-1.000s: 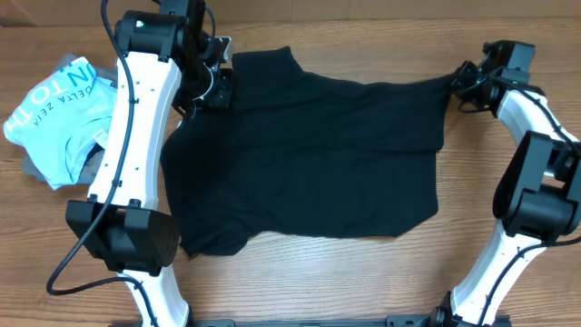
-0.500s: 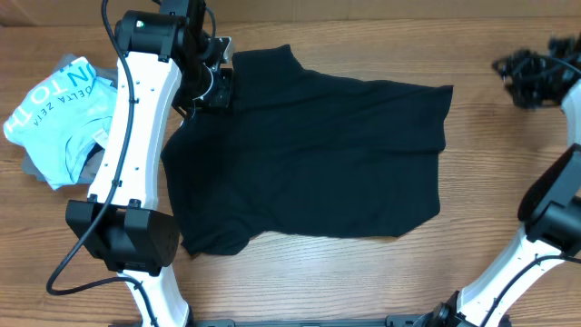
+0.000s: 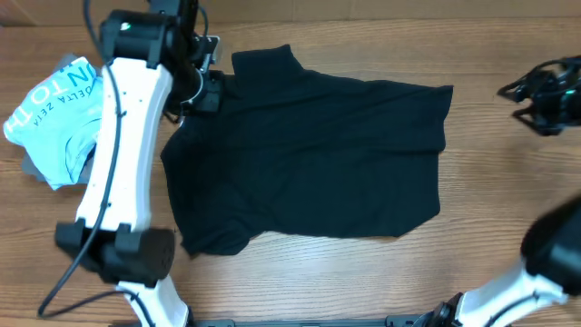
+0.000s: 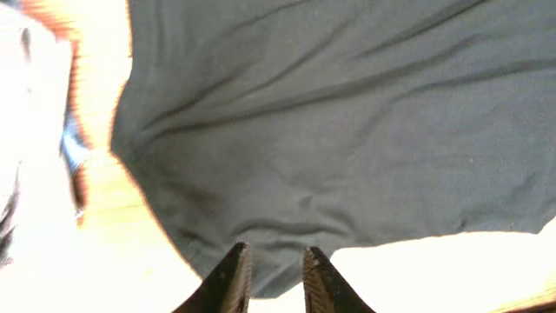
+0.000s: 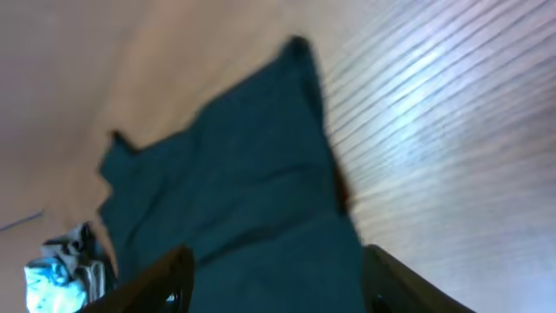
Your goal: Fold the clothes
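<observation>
The clothes, a plain black T-shirt, lie spread flat across the middle of the wooden table. My left gripper hovers at the shirt's far left corner. In the left wrist view its fingertips stand a narrow gap apart, and the shirt's edge lies flat beneath them, not pinched. My right gripper is off to the right, clear of the shirt. Its jaws are spread wide with nothing between them, and the shirt lies below and ahead.
A light blue shirt with white lettering lies crumpled on grey garments at the left edge, beside the left arm. It also shows small in the right wrist view as the light blue shirt. Bare wood lies right of the shirt.
My right gripper let go of the shirt's far right corner and pulled away to the right; the corner now lies flat. My left arm shifted slightly left and its jaws parted a little.
</observation>
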